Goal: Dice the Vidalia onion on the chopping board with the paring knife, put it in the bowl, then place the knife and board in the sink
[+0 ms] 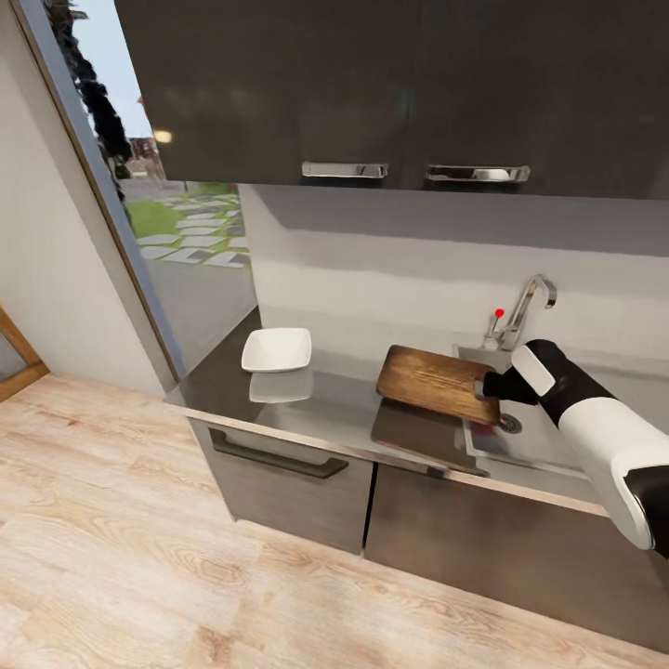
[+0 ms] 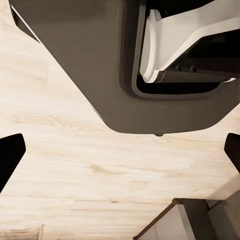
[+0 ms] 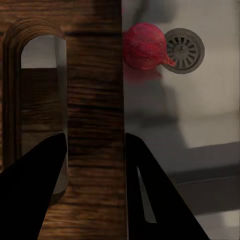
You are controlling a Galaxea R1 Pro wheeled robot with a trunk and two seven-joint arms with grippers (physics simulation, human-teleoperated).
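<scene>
Board: we see the dark brown rectangular wooden chopping board (image 1: 437, 383) at centre right of the head view, lifted off the glossy dark-grey countertop (image 1: 344, 409), one end over the stainless-steel sink (image 1: 544, 446).
Right gripper: right gripper (image 3: 95, 165) pinches the board's slotted end, one black finger in the slot hole, the other past the board edge.
Onion: reddish round onion (image 3: 145, 46) lies in the sink touching the round drain (image 3: 185, 50).
Bowl: white squarish bowl (image 1: 277, 349) left of the board, apart from it.
Left gripper: black fingers (image 2: 10, 155) spread wide over light wood floor (image 2: 75, 165), holding nothing.
</scene>
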